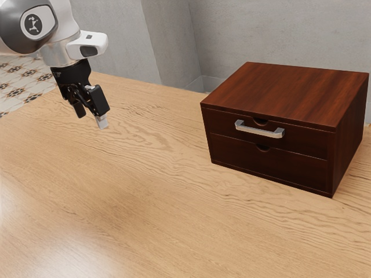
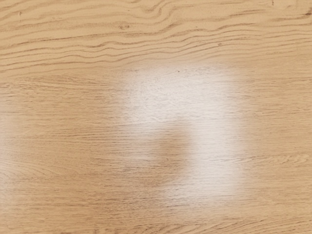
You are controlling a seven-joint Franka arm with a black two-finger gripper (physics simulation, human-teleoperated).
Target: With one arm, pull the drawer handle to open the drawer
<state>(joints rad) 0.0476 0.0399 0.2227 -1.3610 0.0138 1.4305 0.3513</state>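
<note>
A dark brown wooden cabinet (image 1: 290, 124) with two drawers stands on the table at the exterior view's right. The upper drawer (image 1: 266, 132) carries a silver bar handle (image 1: 259, 129) and sits flush with the cabinet's front. The lower drawer (image 1: 266, 162) also sits flush and has just a small notch at its top edge. My gripper (image 1: 91, 119) hangs above the table at the exterior view's left, far from the handle. It points down and its fingers stand apart, open, with nothing between them. The wrist view looks straight down on bare tabletop (image 2: 156, 117).
The light wooden table (image 1: 145, 197) stretches wide between my gripper and the cabinet. A grey wall (image 1: 174, 35) rises behind the table, and patterned floor tiles (image 1: 17, 78) show past its far left edge.
</note>
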